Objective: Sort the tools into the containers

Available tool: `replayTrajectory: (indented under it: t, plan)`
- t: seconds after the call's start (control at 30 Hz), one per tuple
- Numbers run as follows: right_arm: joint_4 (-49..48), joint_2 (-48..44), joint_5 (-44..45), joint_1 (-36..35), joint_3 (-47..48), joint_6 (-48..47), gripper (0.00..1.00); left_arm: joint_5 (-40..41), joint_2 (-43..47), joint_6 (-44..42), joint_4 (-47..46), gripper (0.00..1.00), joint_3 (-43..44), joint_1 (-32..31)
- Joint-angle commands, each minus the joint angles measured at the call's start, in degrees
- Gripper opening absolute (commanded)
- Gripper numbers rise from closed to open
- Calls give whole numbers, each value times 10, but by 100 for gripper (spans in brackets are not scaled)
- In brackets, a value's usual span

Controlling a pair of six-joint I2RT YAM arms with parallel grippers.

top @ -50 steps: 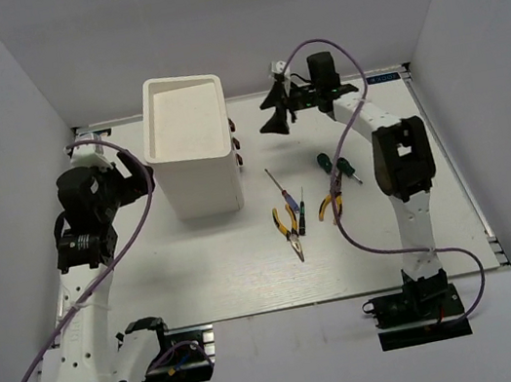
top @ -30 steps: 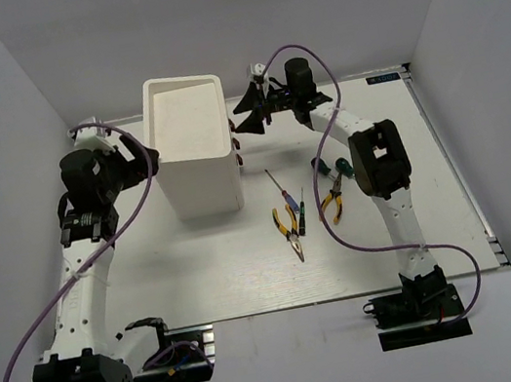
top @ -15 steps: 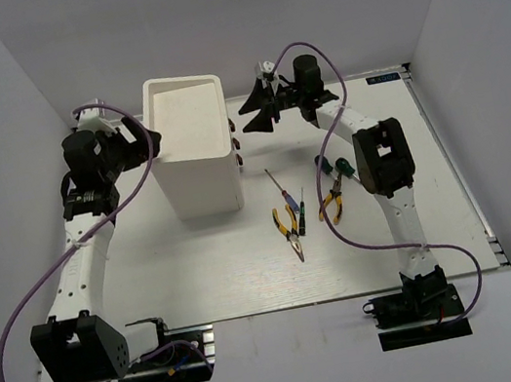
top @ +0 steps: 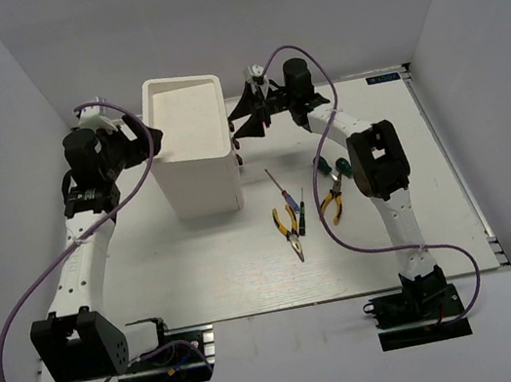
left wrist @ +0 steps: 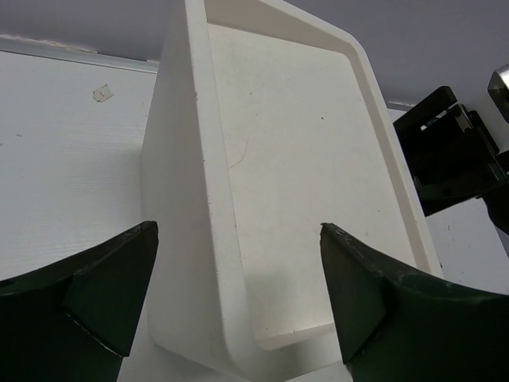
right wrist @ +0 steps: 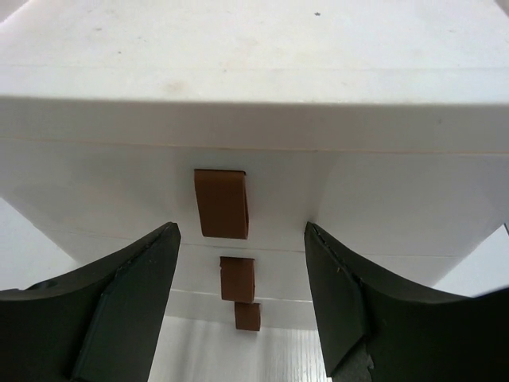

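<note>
White plastic fills most of what I see: the tall white rectangular box [top: 190, 143] stands near the far edge of the bench [top: 202, 280], toward its far-left corner, recessed top facing up. Three small brown knobs [top: 237, 145] sit in a column on the side that faces the right edge.

My left gripper [top: 152, 140] is at the box's left upper rim with its jaws spread wide. In the left wrist view, one dark finger [left wrist: 103, 294] sits outside the left wall and the other over the recessed top, holding nothing. I cannot tell whether either finger touches the box.

My right gripper [top: 241, 119] is open too, level with the knob side near the top. In the right wrist view, the uppermost knob [right wrist: 221, 203] shows in the gap between the two fingers, and nothing is clamped.

The tools lie loose near the middle of the bench, to the right of the box and apart from it:
- one pair of yellow-and-black-handled pliers [top: 287, 225];
- a second pair [top: 331, 201] just beside the right arm;
- a thin purple-handled screwdriver [top: 277, 183];
- a dark-handled screwdriver [top: 301, 214] between the two pliers;
- a green-handled screwdriver [top: 328, 164], partly hidden by the arm.
</note>
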State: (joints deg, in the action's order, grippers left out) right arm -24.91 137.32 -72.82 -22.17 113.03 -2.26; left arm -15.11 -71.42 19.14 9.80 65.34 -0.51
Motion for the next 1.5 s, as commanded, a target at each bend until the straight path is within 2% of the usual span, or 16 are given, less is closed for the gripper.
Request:
replayTrajectory:
  t: [0.0,0.23,0.33,0.43,0.47,0.53,0.57,0.67,0.8,0.87,0.93,1.07,1.47]
  plan:
    - [-37,-47,-8,-8,3,11,70,-12,-6,5,-12,92,6,-4]
    - [-41,-53,7,-11,4,17,66,-18,-17,5,-12,81,6,-4]
    - [-42,-57,10,-11,2,18,54,-18,-17,5,-17,78,0,-4]
    - [-45,-62,17,-11,-7,18,46,-24,-22,5,-17,74,-5,-4]
    - [-48,-64,21,-11,-11,18,38,-29,-22,5,-17,74,-5,-9]
    - [-56,-73,25,-10,-22,32,31,-29,-22,5,-17,72,-5,-9]
    - [-56,-75,27,-10,-26,36,21,-29,-22,5,-17,70,-5,-9]
    - [-68,-89,36,-9,-56,41,0,-29,-22,5,-17,68,-5,-9]
    - [-72,-129,59,-7,-97,37,0,-29,-22,5,-17,55,-10,-9]
    - [-53,-141,70,-2,-119,5,0,-24,-22,5,-17,50,-10,-9]
    - [11,-163,96,1,-145,-44,0,-24,-22,5,-17,46,-10,-9]
    - [60,-182,124,12,-177,-103,0,-12,-22,5,-12,45,-5,-9]
    - [161,-196,174,56,-186,-188,0,-2,-28,-1,-12,42,-10,-9]
